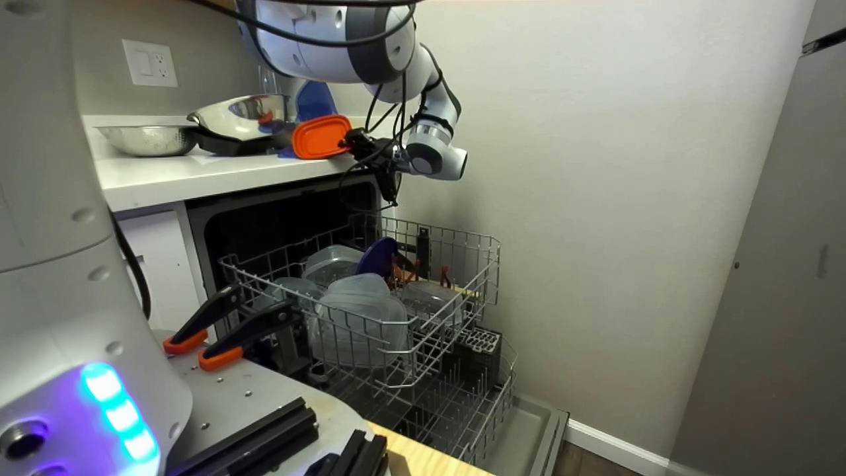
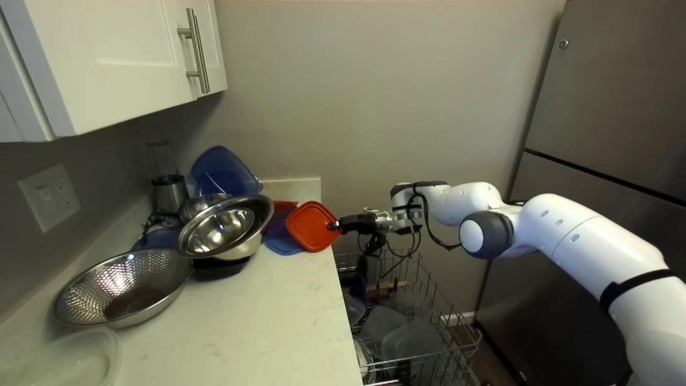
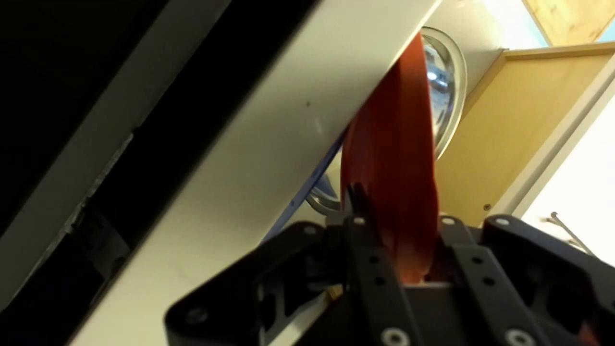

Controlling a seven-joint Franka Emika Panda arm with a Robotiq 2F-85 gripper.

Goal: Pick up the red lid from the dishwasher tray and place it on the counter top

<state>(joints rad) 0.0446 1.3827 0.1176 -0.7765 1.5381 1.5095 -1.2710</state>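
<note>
- The gripper grasps the lid by its rim, tilted, at the worktop's far front corner.
- Bring it further in from the front edge before letting go.
- Lower it flat, gently; the blue lid near that corner might make it slide.

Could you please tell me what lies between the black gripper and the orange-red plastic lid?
Nothing: in the wrist view, the gripper directly clasps the lid.
</note>
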